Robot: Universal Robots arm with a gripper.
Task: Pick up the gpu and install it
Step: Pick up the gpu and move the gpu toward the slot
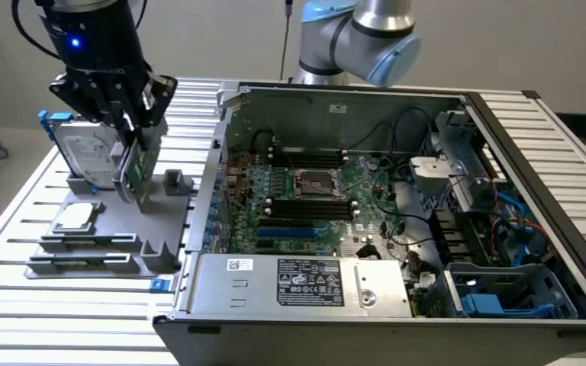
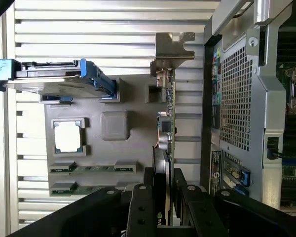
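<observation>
your claw [image 1: 130,126] is clenching on the gpu [image 1: 137,171], gripping it by its upper edge over the grey parts holder [image 1: 165,229] at the exterior view's left. you are watching the card standing upright on edge, its lower end reaching down to the holder, and you cannot tell whether it is touching the holder or hanging just clear of it. through the wrist view you are seeing the claw [image 2: 164,195] with its two black fingers [image 2: 140,207] pressing against opposite faces of the thin card, while the gpu [image 2: 166,123] is running away from the camera and its silver end bracket [image 2: 170,49] is sticking out at the far end. just beside the card, on the exterior view's left of it, the hard drive [image 1: 85,149] in its blue frame is standing upright in the same holder, apart from the card. nearer the exterior camera, the processor chip [image 1: 77,217] is lying flat in its recess, and the memory sticks [image 1: 85,244] are lying in slots at the holder's near edge. to the exterior view's right of the holder, the open computer case [image 1: 375,99] is lying on its side with the motherboard [image 1: 304,198] facing up. everything is resting on the slatted metal table [image 1: 18,305].
</observation>
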